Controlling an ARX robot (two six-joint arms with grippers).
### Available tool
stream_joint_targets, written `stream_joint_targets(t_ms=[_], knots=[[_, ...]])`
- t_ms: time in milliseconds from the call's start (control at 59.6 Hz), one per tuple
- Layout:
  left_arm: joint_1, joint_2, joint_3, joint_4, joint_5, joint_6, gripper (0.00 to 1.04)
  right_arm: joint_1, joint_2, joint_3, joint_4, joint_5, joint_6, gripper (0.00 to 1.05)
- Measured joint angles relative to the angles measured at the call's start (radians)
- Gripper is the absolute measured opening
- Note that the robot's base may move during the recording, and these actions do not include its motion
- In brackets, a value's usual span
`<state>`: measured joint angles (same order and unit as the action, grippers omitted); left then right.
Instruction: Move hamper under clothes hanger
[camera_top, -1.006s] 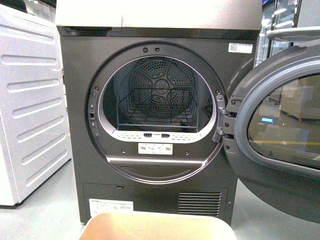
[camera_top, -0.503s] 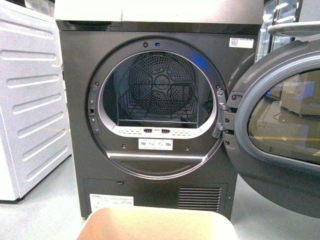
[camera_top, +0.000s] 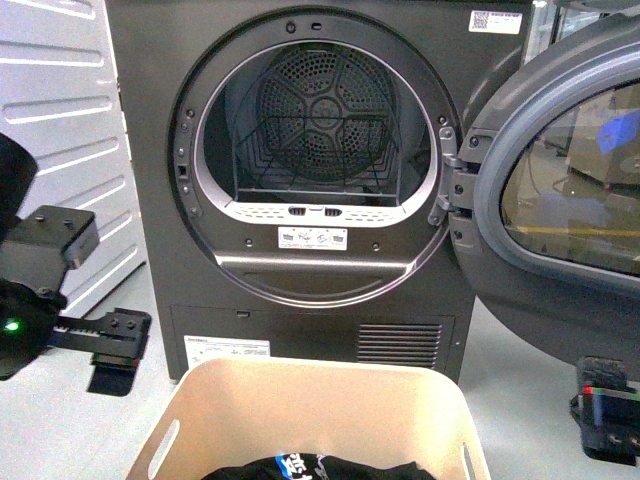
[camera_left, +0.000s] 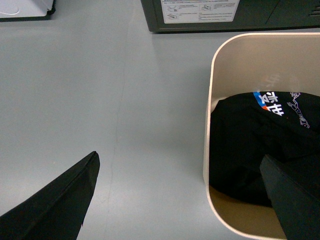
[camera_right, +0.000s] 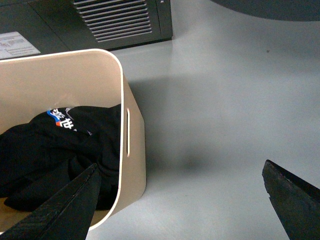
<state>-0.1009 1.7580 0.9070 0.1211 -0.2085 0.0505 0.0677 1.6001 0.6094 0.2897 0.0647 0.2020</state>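
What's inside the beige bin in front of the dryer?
A crumpled black garment with blue and white print lies in the hamper. A bit of the bare bottom shows beside it. Anything under the cloth is hidden.

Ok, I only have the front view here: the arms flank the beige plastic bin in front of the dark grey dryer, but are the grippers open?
Observer: The left gripper is open: one finger over the grey floor, the other over the beige plastic hamper's inside.
Operator: And the right?
Observer: The right gripper is open too, spanning the opposite wall, clamped on nothing.
Operator: How full is it?
Observer: A crumpled black garment with blue-and-white print covers most of the bottom.
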Motion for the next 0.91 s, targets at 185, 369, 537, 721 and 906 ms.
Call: stream_joint_targets(t_ms=[185, 369, 537, 721, 906], knots=[[-0.050, 0.184, 0.072, 0.071, -0.005, -0.017, 0.98, 0.079, 0.238, 0.137, 0.013, 0.066, 0.015, 0.97], [-0.089, 0.293, 0.105, 0.145, 0.010, -0.016, 0.98, 0.125, 0.413, 0.249, 0.008, 0.096, 0.035, 0.97], [-0.093, 0.352, 0.137, 0.172, 0.021, -0.024, 0.98, 0.145, 0.512, 0.326, 0.000, 0.100, 0.042, 0.97], [-0.091, 0.402, 0.158, 0.189, 0.032, -0.051, 0.98, 0.161, 0.607, 0.419, -0.024, 0.103, 0.043, 0.97], [-0.092, 0.441, 0.175, 0.200, 0.035, -0.060, 0.98, 0.164, 0.672, 0.491, -0.040, 0.107, 0.056, 0.97]])
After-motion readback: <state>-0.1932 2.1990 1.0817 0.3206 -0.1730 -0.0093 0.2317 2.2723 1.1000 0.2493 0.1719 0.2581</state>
